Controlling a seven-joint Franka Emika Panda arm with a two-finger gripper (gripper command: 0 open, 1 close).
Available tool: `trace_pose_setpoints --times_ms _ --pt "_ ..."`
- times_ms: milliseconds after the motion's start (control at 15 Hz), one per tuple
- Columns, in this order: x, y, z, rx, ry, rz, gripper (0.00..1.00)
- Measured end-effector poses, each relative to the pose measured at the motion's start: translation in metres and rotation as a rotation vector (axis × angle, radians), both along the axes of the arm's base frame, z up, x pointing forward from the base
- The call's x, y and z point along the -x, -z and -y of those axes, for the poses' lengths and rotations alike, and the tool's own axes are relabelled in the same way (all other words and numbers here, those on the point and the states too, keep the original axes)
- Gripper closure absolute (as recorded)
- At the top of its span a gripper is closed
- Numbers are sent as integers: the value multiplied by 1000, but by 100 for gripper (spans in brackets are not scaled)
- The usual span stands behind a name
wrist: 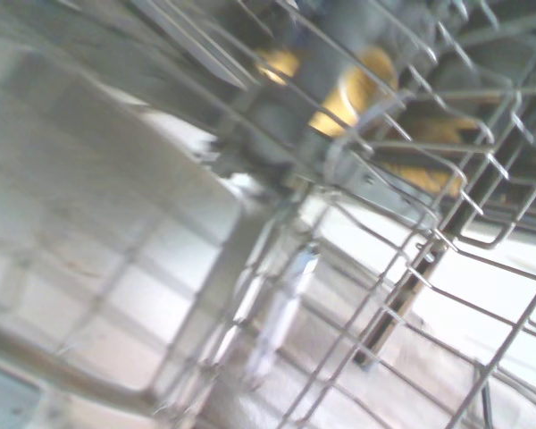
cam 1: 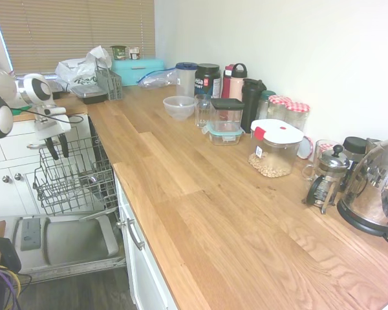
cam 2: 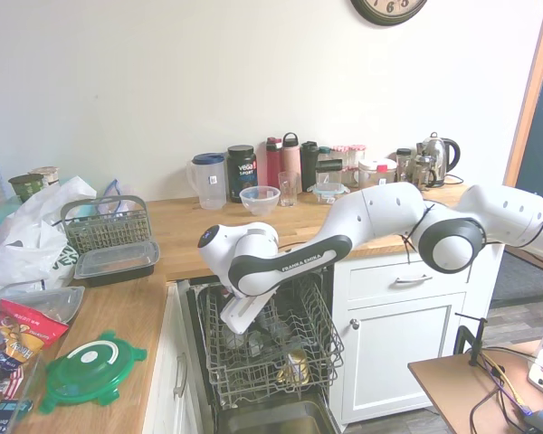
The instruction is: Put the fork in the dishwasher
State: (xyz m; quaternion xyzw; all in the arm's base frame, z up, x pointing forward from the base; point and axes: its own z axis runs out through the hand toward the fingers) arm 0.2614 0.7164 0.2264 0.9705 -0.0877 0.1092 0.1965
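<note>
The fork could not be picked out with certainty in any view; a blurred, slim silvery piece [wrist: 281, 308] showed among the rack wires in the wrist view, but what it was could not be told. The dishwasher [cam 1: 64, 242] stood open beside the white cabinets [cam 2: 407, 344], its grey wire rack [cam 1: 74, 177] pulled out over the lowered door panel. The gripper [cam 1: 55, 150] hung at the rack's top edge, its dark fingers [cam 1: 63, 145] pointing down a little apart, with nothing seen between them. The white arm [cam 2: 344, 231] reached in over the rack. On the wooden counter [cam 1: 200, 213] a small clear bowl [cam 1: 180, 107] sat near jars and bottles.
</note>
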Motion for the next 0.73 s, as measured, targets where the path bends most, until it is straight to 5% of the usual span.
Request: trace_pose_setpoints --times_ms 267,733 --pt "2 -98 1 -111 -1 48 0" --pt "-79 -235 77 -315 102 43 0"
